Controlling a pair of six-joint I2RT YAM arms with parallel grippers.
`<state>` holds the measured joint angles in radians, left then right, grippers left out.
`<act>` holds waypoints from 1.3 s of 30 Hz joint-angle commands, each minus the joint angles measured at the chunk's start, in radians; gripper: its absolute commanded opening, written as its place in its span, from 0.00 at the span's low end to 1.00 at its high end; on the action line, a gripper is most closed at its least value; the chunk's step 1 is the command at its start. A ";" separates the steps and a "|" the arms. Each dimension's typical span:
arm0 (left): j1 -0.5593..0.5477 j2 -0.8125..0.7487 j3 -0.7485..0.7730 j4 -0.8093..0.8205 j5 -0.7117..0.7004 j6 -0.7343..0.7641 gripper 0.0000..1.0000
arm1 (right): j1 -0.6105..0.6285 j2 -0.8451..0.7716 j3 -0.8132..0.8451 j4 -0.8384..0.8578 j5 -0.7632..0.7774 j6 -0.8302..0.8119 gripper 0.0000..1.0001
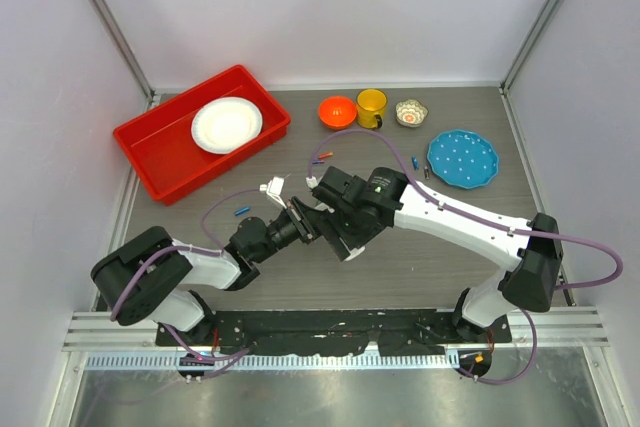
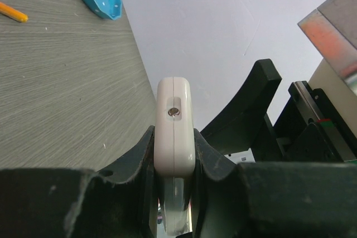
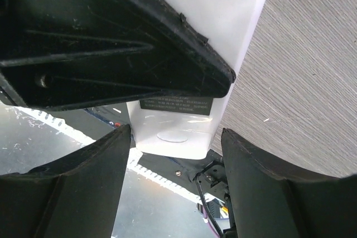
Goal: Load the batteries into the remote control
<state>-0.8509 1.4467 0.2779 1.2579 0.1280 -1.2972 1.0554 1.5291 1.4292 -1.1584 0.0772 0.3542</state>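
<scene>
1. Top view: arms meet mid-frame; batteries (image 1: 323, 157) lie loose on the surface (image 1: 420, 277) just above them, seemingly none loaded.
2. Left wrist: left jaws pinch the remote (image 2: 175, 132), centre frame.
3. Right wrist: right jaws spread around its end; next, probably fetch a battery.

glossy white plastic remote control (image 2: 174, 132), matt wood-grain table (image 2: 67, 98)

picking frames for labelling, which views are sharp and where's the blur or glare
Top external: evenly lit and sharp. Left wrist: remote control crisp, the orange-and-grey block at upper right blurred. Right wrist: the remote's label too soft to read, the right tool's fingers dark and featureless.
</scene>
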 commanded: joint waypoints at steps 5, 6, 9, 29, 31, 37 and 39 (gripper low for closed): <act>-0.005 -0.016 0.010 0.104 0.010 0.018 0.00 | -0.003 -0.049 0.069 0.023 0.012 0.009 0.82; -0.004 -0.014 0.010 0.104 0.010 0.016 0.00 | -0.003 -0.050 0.091 0.025 0.015 0.011 0.83; -0.005 -0.008 0.009 0.103 0.009 0.015 0.00 | -0.005 -0.064 0.129 0.032 0.030 0.015 0.85; 0.085 -0.081 0.030 0.106 0.150 -0.051 0.00 | -0.334 -0.604 -0.499 0.735 -0.240 0.290 0.86; 0.099 -0.075 0.040 0.107 0.189 -0.065 0.00 | -0.345 -0.641 -0.553 0.787 -0.270 0.302 0.86; 0.119 -0.048 0.058 0.133 0.286 -0.112 0.00 | -0.382 -0.715 -0.671 0.907 -0.422 0.333 0.86; 0.127 -0.031 0.067 0.140 0.309 -0.129 0.00 | -0.391 -0.725 -0.705 0.940 -0.477 0.338 0.86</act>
<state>-0.7395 1.3968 0.2924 1.2831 0.3489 -1.3823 0.6807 0.8402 0.7681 -0.3813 -0.2485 0.6586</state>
